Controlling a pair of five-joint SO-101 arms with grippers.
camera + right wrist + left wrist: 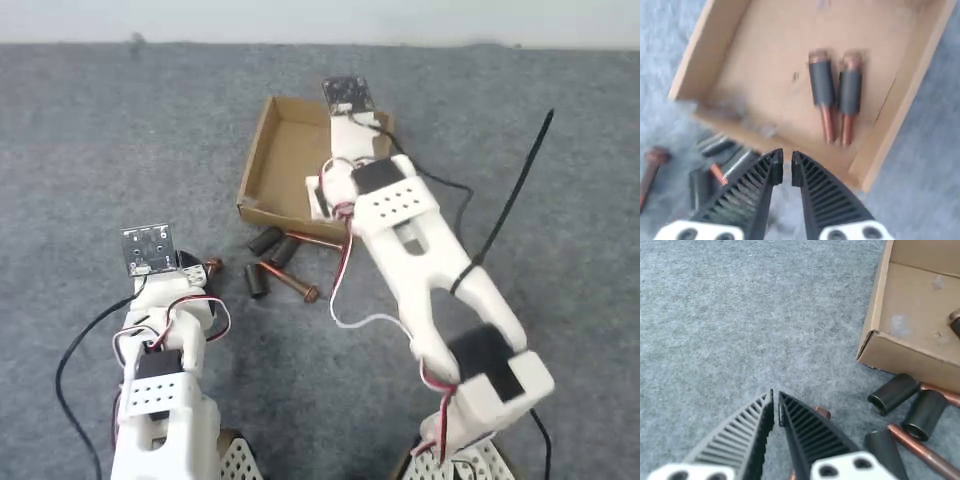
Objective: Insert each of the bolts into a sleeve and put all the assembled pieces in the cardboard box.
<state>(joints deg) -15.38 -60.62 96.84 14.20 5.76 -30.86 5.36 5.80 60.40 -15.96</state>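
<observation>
The cardboard box [690,55] holds two assembled pieces, a dark sleeve on a copper bolt [821,90] and a second one [850,92] beside it. My right gripper [785,162] hangs shut and empty above the box's near wall. In front of the box [255,165] lie loose black sleeves [265,240] [258,282] and a copper bolt [290,280]. My left gripper [775,400] is shut low over the carpet, to the left of that pile. A bolt head [821,412] shows right beside one finger; I cannot tell whether they touch.
Grey carpet covers the table. The right arm [400,215] stretches across the box's right half, with its cables and a black strap [520,190] to the right. Open carpet lies left of the box.
</observation>
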